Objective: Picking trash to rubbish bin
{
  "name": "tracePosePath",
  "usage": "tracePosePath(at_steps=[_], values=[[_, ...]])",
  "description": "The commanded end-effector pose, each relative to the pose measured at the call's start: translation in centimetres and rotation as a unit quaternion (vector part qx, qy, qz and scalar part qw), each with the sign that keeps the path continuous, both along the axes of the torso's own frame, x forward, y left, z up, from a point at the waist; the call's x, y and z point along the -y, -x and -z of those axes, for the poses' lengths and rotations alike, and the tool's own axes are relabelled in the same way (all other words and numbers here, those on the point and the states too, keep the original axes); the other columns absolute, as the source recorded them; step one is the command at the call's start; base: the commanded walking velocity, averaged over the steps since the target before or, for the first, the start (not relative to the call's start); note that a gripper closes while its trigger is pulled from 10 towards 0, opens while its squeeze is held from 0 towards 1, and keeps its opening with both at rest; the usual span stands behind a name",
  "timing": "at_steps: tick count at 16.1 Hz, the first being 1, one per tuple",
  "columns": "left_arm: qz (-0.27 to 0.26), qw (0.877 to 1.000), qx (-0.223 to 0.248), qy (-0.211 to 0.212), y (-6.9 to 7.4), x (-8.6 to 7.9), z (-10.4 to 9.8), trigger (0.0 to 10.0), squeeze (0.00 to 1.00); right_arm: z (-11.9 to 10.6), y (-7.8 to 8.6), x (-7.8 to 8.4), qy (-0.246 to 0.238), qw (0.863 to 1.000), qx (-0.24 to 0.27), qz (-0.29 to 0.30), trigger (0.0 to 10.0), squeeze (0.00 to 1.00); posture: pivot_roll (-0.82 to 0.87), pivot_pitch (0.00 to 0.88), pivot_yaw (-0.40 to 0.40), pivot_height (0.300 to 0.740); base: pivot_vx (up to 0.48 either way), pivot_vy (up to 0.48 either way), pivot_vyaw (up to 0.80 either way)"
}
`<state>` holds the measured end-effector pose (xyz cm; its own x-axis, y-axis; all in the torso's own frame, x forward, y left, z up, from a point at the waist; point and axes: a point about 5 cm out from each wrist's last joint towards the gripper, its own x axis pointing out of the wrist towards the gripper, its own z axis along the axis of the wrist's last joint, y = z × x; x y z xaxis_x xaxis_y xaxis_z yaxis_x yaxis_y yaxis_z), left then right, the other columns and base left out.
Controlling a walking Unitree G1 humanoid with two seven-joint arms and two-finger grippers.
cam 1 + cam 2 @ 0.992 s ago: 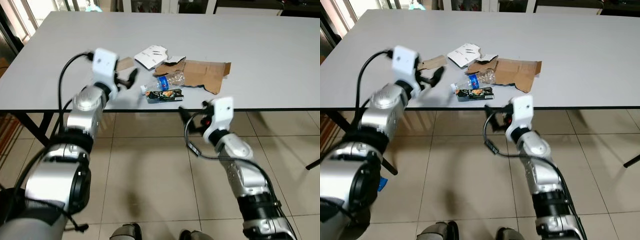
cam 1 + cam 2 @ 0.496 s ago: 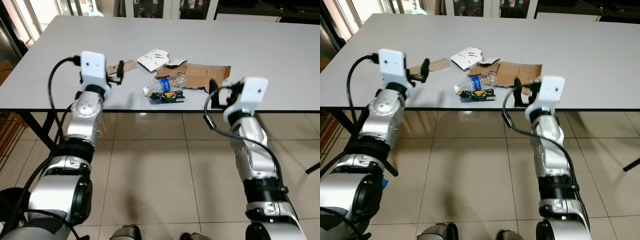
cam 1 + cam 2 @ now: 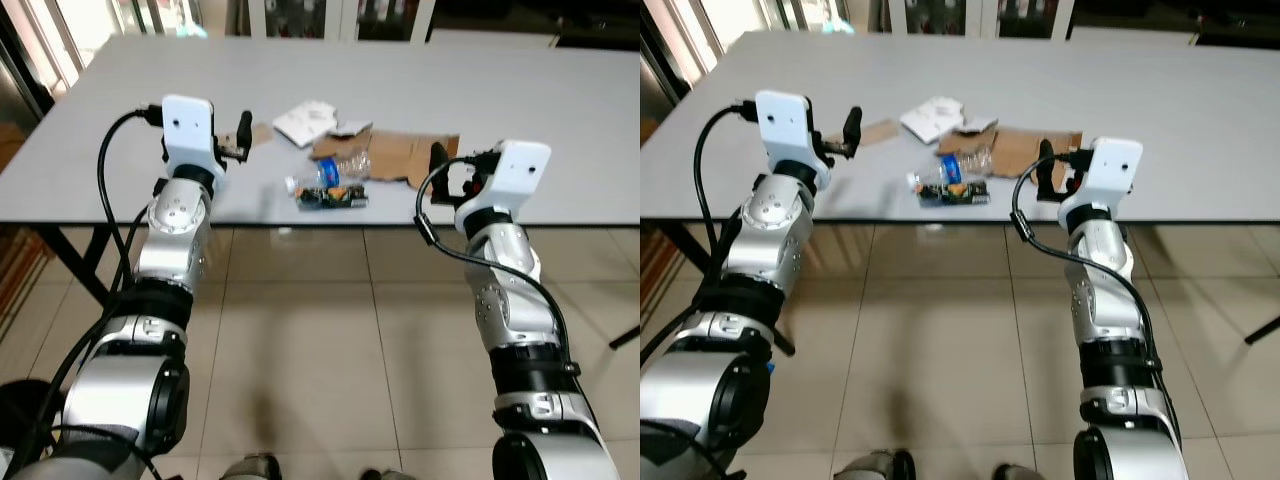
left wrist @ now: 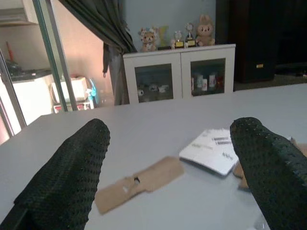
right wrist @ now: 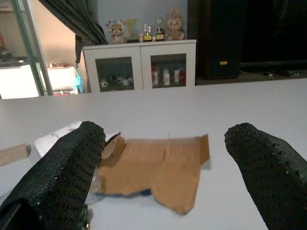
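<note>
Since a second ago you have raised both arms further above table height, and your right gripper (image 3: 1052, 172), which hung lower, now sits above the near edge of the grey table (image 3: 560, 110). Its fingers (image 5: 72, 167) are spread wide with nothing between them, and just ahead of them lies the torn brown cardboard sheet (image 5: 160, 165), flat on the table and not touched. Toward your left from that gripper, near the table's front edge, are the crushed clear plastic bottle (image 3: 325, 176) with a blue label and, touching it on the near side, the dark snack wrapper (image 3: 331, 198). Your left gripper (image 3: 241, 138) is up over the table on the other side of this pile, fingers (image 4: 72, 167) also wide apart and empty. Ahead of it lies a small brown cardboard strip (image 4: 139, 183), and just past that the white paper carton (image 4: 212, 149), which rests against the far end of the cardboard sheet. Beyond the table, your wrist views show a white glass-door cabinet (image 5: 141, 64) with small figurines on top.
</note>
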<state>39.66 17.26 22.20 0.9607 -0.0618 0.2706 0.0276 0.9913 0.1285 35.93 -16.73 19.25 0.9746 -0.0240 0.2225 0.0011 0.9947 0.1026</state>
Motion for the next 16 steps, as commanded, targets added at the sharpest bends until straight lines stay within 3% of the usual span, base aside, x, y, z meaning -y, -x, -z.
tracePosePath(at_steps=[1,3,16], values=[[-0.006,1.000,0.002,0.003,-0.03,-0.10,-0.34,10.0,0.00,-0.56,-0.18,0.62,-0.003,1.000,0.011,0.012,10.0,0.00,-0.03,0.083,-0.008,0.740,0.480,0.000,-0.59],[-0.004,1.000,0.001,-0.002,0.04,-0.06,-0.30,10.0,0.00,-0.40,-0.23,0.68,-0.006,1.000,0.007,0.015,10.0,0.00,-0.03,0.086,-0.008,0.740,0.480,0.000,-0.52],[-0.002,1.000,0.000,-0.007,0.16,0.09,-0.54,10.0,0.00,-0.14,-0.27,0.26,-0.004,1.000,0.008,0.009,10.0,0.00,-0.03,0.092,-0.012,0.740,0.480,0.000,0.00]])
